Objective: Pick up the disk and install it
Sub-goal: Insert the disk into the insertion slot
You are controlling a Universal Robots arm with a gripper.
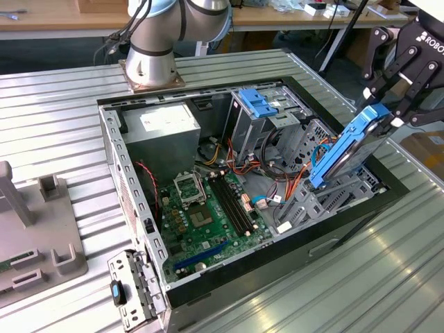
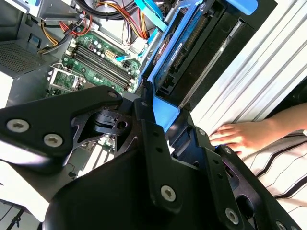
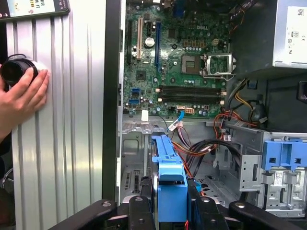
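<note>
My claw (image 1: 390, 116) is gripping the disk (image 1: 345, 151) by its upper end. The disk is hanging tilted, its long axis slanting down toward the grey drive cage (image 1: 326, 205) just beneath.

Can't follow the claw (image 1: 386, 114) past the exterior view's right edge. Can't tell contact between disk (image 1: 340, 156) and cage (image 1: 326, 208) at the low end. Seeing the disk edge-on in the first wrist view, blind to its label side. Missing the rest of the hand (image 3: 21, 93) past that view's edge. Missing the arm (image 1: 166, 35) above the exterior view's top edge.
</note>
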